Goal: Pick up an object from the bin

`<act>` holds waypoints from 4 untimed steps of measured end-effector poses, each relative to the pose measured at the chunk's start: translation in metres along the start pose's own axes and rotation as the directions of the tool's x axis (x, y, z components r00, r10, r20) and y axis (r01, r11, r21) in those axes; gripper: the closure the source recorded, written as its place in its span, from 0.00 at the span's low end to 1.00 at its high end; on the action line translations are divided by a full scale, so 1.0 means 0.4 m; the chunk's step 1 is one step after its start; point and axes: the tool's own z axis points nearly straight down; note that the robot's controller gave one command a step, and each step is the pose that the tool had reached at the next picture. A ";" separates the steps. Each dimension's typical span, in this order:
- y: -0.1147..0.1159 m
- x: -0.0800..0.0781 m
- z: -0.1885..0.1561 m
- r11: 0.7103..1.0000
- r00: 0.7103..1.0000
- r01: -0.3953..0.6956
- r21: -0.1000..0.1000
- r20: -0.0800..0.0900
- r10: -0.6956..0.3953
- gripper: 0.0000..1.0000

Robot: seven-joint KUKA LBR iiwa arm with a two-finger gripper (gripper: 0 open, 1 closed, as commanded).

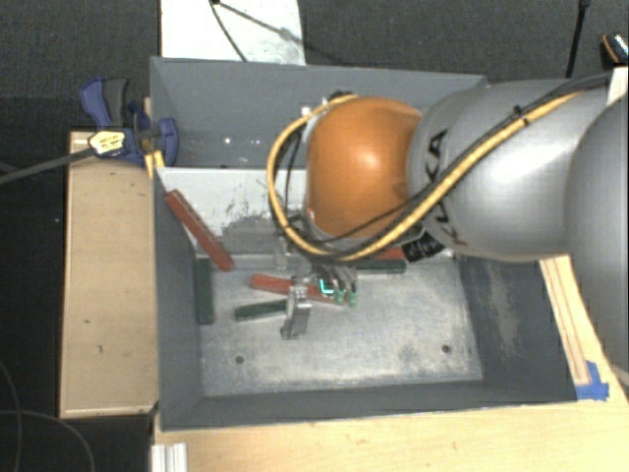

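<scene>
Item: my gripper (297,315), middle of bin (393,352) floor, beside dark green bar (257,311) and red bar (267,283). Grip state cannot be told. My orange cover (359,165) hides the wrist.

We are listing: grey metal bin (393,357), holding red-brown bar (198,229) at left, dark green bar (203,293) beside it, red piece (269,283) mid-floor.

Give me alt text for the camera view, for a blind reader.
The gripper is low in the grey bin, at a short red stick and a dark green stick near its middle. A longer red stick lies by the left wall.
</scene>
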 end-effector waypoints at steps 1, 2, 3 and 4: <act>-0.037 -0.155 0.292 1.000 1.000 -0.020 0.000 0.004 0.020 0.00; -0.034 -0.158 0.278 1.000 1.000 -0.024 -0.003 0.010 0.024 1.00; -0.185 -0.060 0.262 1.000 1.000 -0.013 0.003 0.003 0.013 1.00; -0.174 -0.064 0.263 1.000 1.000 -0.012 -0.001 0.007 0.012 0.00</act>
